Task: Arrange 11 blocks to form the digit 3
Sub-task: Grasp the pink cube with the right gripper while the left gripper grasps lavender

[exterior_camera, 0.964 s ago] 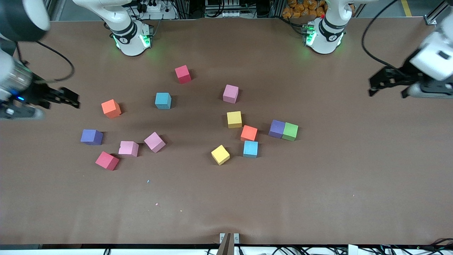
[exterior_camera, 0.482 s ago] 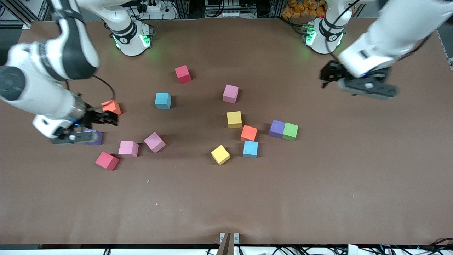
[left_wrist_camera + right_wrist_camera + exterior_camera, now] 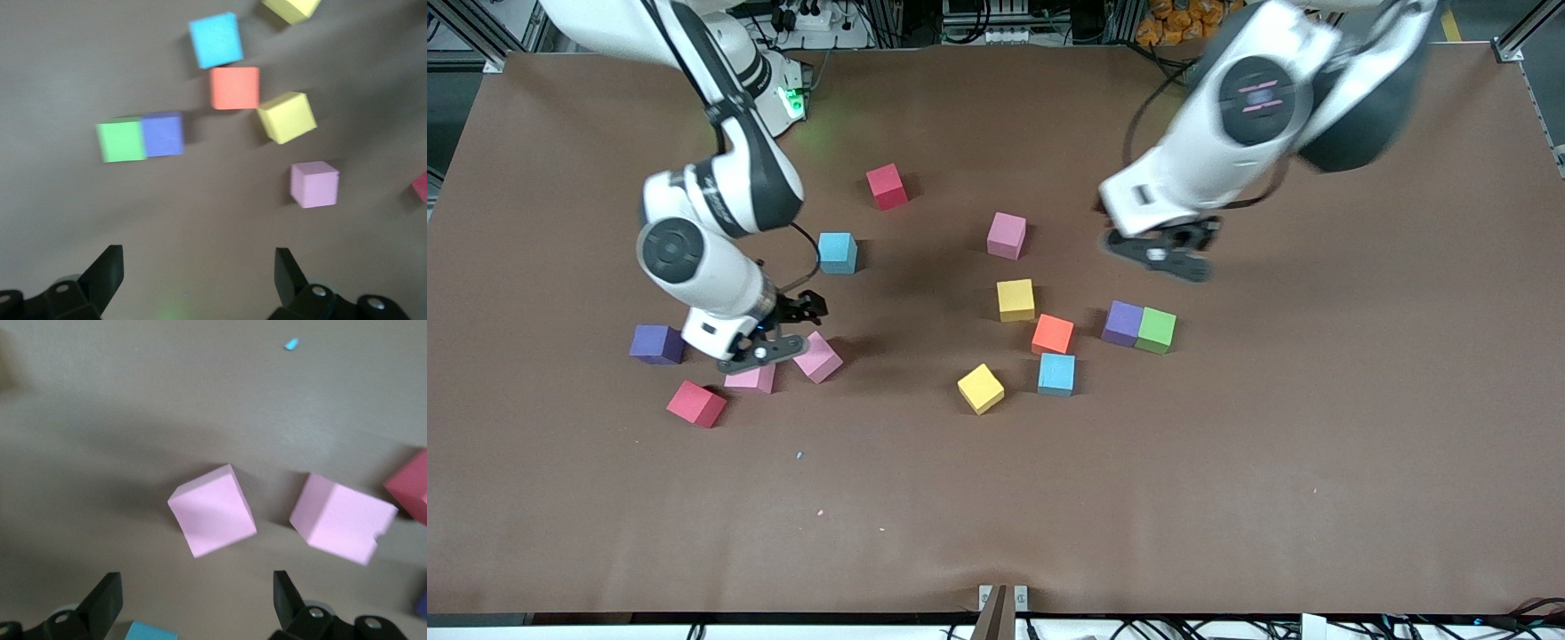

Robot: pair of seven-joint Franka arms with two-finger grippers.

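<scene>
Fourteen blocks (image 3: 1016,300) loose, no digit 3 begun. Right gripper (image 3: 772,330) spread over pink pair (image 3: 212,511), ready for pickup. Left gripper (image 3: 1163,252) spread, empty, above purple-green pair (image 3: 140,137).

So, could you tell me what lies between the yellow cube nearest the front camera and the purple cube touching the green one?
In the front view, the orange cube and light blue cube sit between that yellow cube and the purple cube.
</scene>
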